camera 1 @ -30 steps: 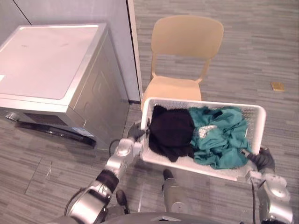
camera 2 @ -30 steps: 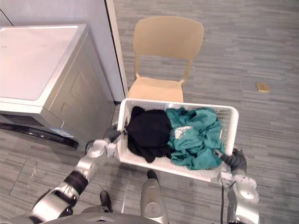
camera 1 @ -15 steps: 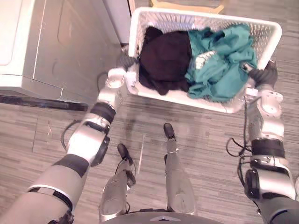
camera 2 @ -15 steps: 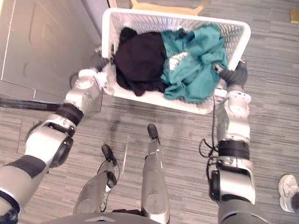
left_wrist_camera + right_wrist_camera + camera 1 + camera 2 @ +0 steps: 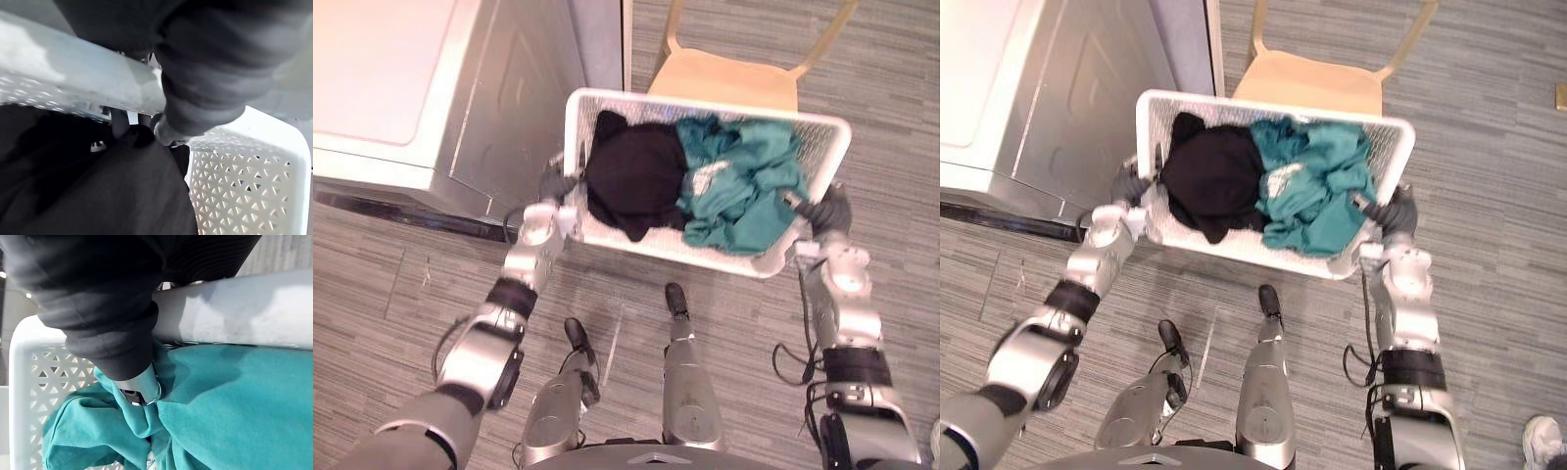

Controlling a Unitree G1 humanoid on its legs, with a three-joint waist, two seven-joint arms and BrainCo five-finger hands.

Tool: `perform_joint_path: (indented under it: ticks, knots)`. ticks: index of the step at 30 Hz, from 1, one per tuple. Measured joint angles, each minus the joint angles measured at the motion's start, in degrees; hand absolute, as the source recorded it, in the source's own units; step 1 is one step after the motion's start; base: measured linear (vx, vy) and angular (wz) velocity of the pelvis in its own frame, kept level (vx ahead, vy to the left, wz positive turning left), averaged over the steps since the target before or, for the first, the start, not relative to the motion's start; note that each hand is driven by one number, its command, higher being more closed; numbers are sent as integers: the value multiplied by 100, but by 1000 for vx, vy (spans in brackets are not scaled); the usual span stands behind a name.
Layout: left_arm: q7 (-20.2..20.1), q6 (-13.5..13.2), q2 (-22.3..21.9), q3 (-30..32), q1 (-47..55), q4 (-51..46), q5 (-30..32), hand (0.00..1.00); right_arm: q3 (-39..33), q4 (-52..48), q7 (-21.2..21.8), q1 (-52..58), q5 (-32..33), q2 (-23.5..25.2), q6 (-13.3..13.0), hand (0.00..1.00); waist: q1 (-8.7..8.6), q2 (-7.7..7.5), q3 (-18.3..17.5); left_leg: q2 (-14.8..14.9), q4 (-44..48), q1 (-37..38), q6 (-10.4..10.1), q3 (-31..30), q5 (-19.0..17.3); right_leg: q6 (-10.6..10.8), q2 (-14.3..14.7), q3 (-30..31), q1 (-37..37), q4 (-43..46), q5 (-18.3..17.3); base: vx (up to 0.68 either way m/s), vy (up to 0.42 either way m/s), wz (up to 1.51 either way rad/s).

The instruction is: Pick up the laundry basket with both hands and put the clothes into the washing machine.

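Laundry basket, white, held off the floor just beside the washing machine.
Contents: black garment at the end nearer the machine, teal garment at the end farther from it. Left hand clasps the rim on the machine side and right hand clasps the far end. Fingers apparently hook over the edge, largely hidden by the dark covers. Tan chair near the machine, just past the basket.

the left hand curls over the white laundry basket rim, touching the black garment inside.
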Motion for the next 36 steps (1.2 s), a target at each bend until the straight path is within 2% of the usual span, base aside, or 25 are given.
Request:
perform_joint_path:
  ticks: [5,7,12,15,17,20,23,24,26,27,29,30,31,32,33,34,35,36]
  knots:
    - [-195,2,15,-113,1495,-406,43,100,-26,591,358,624,-217,513,10,100,111,-49,-203,-90,1,219,80,-171,-51,39,-114,-152,415,-222,28,67,8,13]
    - [-251,2,2,-145,2124,-426,54,100,-98,694,537,970,-249,791,17,100,217,-84,-490,-122,2,277,108,-206,-88,54,-147,-177,526,-302,33,58,-16,5]
    - [-464,4,-85,-174,3001,-446,56,100,-282,777,711,1617,-442,1178,16,100,301,-84,-971,-187,2,448,134,-317,-121,116,-230,-268,746,-292,-29,36,-15,8]
    - [-465,22,-151,-235,3379,-445,57,100,-412,932,708,1873,-453,1378,20,100,317,-42,-1211,-234,0,556,124,-328,-210,205,-278,-240,799,-200,-163,-8,-6,-2]
    - [-469,61,-153,-300,3497,-445,59,100,-447,934,711,2016,-463,1410,37,100,301,-23,-1237,-254,-2,657,138,-343,-233,204,-296,-181,793,-11,-273,-25,-28,-5]
    - [-478,174,-152,-399,3593,-440,84,100,-504,947,713,2260,-499,1452,106,100,185,-24,-1335,-286,-2,760,136,-465,-235,206,-325,-229,797,320,-462,-25,-36,11]
    - [-479,201,-212,-431,3640,-435,125,100,-529,963,719,2431,-498,1487,112,100,146,-54,-1442,-268,-1,896,85,-535,-207,150,-316,-278,783,751,-683,6,-54,14]
    - [-479,201,-227,-435,3636,-433,127,100,-529,968,721,2508,-498,1500,112,100,116,-75,-1502,-239,8,936,58,-622,-193,118,-307,-348,782,979,-829,14,-105,26]
    - [-480,201,-219,-413,3635,-401,129,100,-498,1060,747,2554,-498,1562,111,100,160,-177,-1527,-106,303,947,-50,-638,-323,-9,-211,-394,759,1413,-1094,19,-136,17]
    - [-479,204,-196,-363,3654,-362,131,100,-481,1135,795,2551,-498,1617,119,100,187,-258,-1545,54,789,823,-129,-684,-551,-128,-108,-445,717,1761,-1310,17,-268,6]
    - [-480,212,-168,-320,3717,-362,131,100,-418,1133,805,2610,-496,1639,119,100,237,-268,-1548,438,1569,621,-180,-757,-874,-347,187,-524,674,2205,-1605,22,-283,-6]
    - [-480,249,-155,-276,3765,-358,131,100,-368,1130,805,2625,-497,1641,119,100,284,-245,-1548,695,2037,565,-81,-748,-996,-509,407,-590,708,2354,-1764,5,-238,-21]
    - [-489,295,-143,-265,3760,-355,130,100,-369,1132,800,2626,-495,1641,122,100,334,-311,-1500,865,2840,272,364,-741,-894,-646,513,-609,789,2440,-1829,-12,-252,-25]
    - [-493,317,-159,-272,3776,-355,128,100,-372,1124,797,2624,-495,1617,122,100,391,-349,-1480,896,3187,149,583,-781,-725,-703,559,-579,837,2450,-1832,-35,-331,-39]
    - [-519,354,-226,-276,3836,-356,129,100,-323,1110,797,2659,-492,1501,121,100,499,-356,-1460,900,3675,-5,752,-1015,-264,-813,621,-473,969,2408,-1807,-23,-259,-48]
    - [-537,366,-244,-270,3883,-357,129,100,-249,1110,787,2660,-490,1420,121,100,526,-342,-1436,884,3888,-76,650,-1210,-52,-890,658,-420,1041,2336,-1770,-15,-238,-76]
    - [-562,366,-357,-262,3979,-367,128,100,-150,1108,787,2620,-491,1239,119,100,593,-203,-1401,700,4348,-236,316,-1591,-189,-1017,732,-230,1146,2192,-1700,-5,-108,-86]
    - [-566,385,-439,-262,4013,-367,128,100,-127,1108,781,2583,-490,1113,121,100,658,-68,-1391,432,4505,-248,119,-1726,-575,-1089,783,-89,1200,2029,-1656,-1,-25,-121]
